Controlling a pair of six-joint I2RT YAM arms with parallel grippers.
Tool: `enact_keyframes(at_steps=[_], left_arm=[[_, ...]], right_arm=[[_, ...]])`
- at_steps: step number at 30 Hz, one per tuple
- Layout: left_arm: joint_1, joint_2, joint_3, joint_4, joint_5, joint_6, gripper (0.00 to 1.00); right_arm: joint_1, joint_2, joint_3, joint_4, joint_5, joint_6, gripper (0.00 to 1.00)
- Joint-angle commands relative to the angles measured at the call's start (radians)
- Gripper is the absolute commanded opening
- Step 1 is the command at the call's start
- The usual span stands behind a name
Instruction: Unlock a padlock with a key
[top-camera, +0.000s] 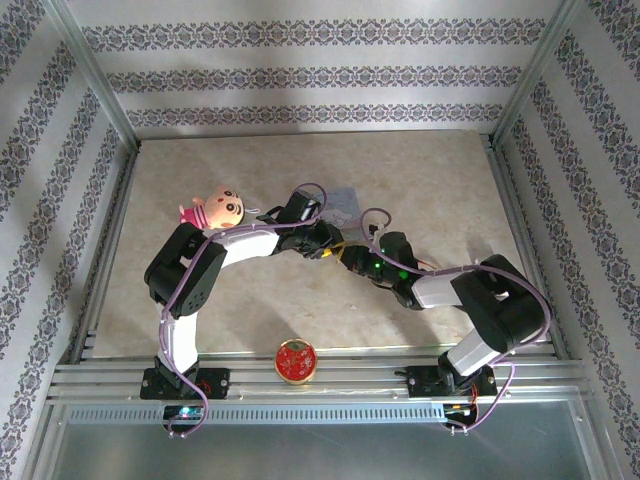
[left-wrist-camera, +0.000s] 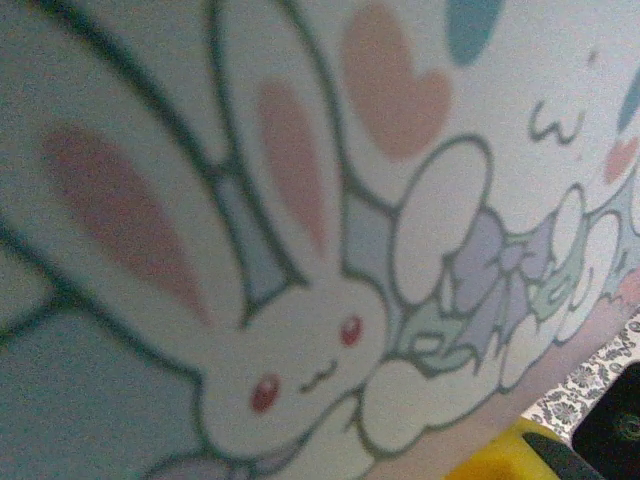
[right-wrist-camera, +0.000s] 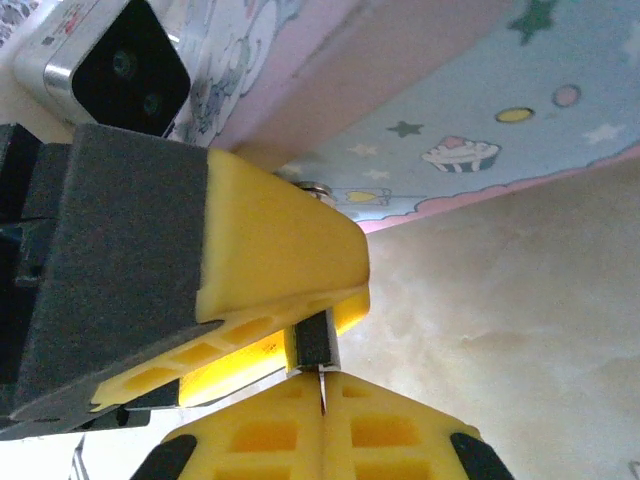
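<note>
In the right wrist view a small dark padlock with silvery edges sits pinched between the yellow fingers of my left gripper, which reaches in from the left. Just below, my right gripper is shut, its two yellow pads pressed on a thin metal key whose blade points up into the padlock's underside. From above, the left gripper and right gripper meet tip to tip at the table's middle, hiding padlock and key. One yellow fingertip shows at the bottom of the left wrist view.
A pastel box printed with cartoon rabbits lies just behind the grippers, close in the wrist views. A doll head rests at the left. A red round tin sits at the near edge. Metal frame rails border the table.
</note>
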Motion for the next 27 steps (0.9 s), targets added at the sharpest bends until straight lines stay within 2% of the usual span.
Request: enact_keyframes(at_steps=[1,6,7,12,19,22,24,27], left_arm=[[0.003,0.015,-0.013,0.070,0.074,-0.059,0.00],[0.002,0.015,-0.018,0.108,0.079,-0.072,0.00],[0.002,0.016,-0.018,0.115,0.079,-0.073,0.00],[0.000,0.016,-0.023,0.142,0.083,-0.083,0.00],[-0.003,0.022,-0.039,0.191,0.085,-0.106,0.00],[-0.004,0.027,-0.038,0.197,0.085,-0.111,0.00],[-0.004,0.028,-0.039,0.199,0.084,-0.118,0.00],[-0.004,0.023,-0.039,0.179,0.065,-0.119,0.00]], right_arm=[[-0.008,0.085,-0.037,0.198,-0.008,0.189,0.02],[-0.013,0.276,-0.069,0.569,-0.002,0.431,0.00],[-0.014,0.311,-0.067,0.592,-0.009,0.483,0.00],[0.007,0.337,-0.028,0.592,-0.004,0.521,0.00],[-0.006,0.358,-0.024,0.592,0.025,0.700,0.00],[-0.006,0.371,-0.008,0.592,0.021,0.714,0.00],[-0.006,0.374,-0.013,0.592,0.032,0.693,0.12],[-0.006,0.354,-0.042,0.592,0.056,0.637,0.19]])
